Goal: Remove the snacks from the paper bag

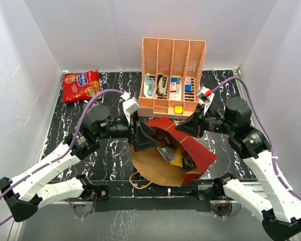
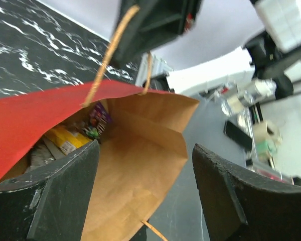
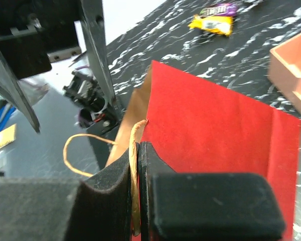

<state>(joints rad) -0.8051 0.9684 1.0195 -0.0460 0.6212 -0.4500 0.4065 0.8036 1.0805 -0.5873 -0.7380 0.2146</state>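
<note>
Red outside, matte brown kraft within: paper bag tipped on its side at mid-table, close to the arm bases, on the black table veined with white like marble. Gapes toward the near left, with its lower wall creased and flattened into a broad brown tongue. Holds a loose jumble of small snacks in its throat: crinkled glossy packets in yellow, dark brown and silver. Through the left wrist view, shows a yellow packet and a purple-printed one deep against the red wall.

Left gripper: spread wide at the bag's mouth, with blunt, grainy black fingers framing bare kraft and gripping nothing.

Right gripper: pressed together on the thin twine handle at the bag's upper edge, with the cord pinched flat between two black pads. Slack loop of the same twine curling off to one side.

Already out of the bag: large red cookie bag, puffy and shiny, blue logo, at the far left of the table, well apart from the paper bag. Also a yellow wrapper beside a purple one on the marble, in the right wrist view.

Just beyond the bag: peach slotted plastic rack, upright, with small blue-white items inside.
</note>
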